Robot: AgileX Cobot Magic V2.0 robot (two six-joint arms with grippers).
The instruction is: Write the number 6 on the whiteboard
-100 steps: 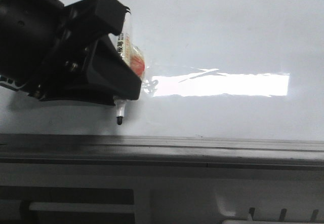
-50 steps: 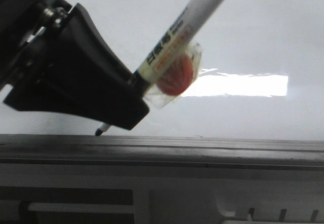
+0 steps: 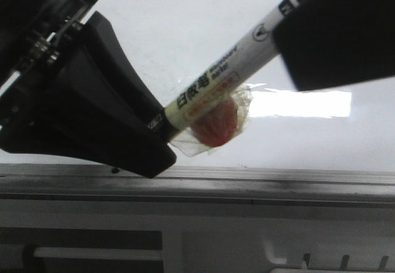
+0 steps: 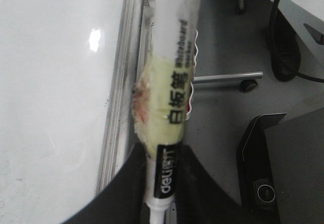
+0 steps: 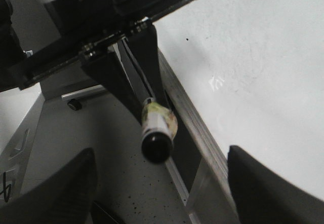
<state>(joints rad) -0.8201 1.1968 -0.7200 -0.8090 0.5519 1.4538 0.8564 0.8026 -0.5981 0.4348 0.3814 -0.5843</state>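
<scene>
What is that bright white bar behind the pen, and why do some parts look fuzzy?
Front view: the bar is lamp glare on the glossy whiteboard; the right gripper is a dark blur. Left wrist view: the marker looks soft, being very near. Right wrist view: its fingers are blurred.

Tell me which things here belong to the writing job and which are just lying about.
For the job: whiteboard, no 6 visible on it; marker; left gripper clamped on the marker; right gripper, open at the marker's back end.
Lying about: grey slotted ledge; metal rod.
</scene>
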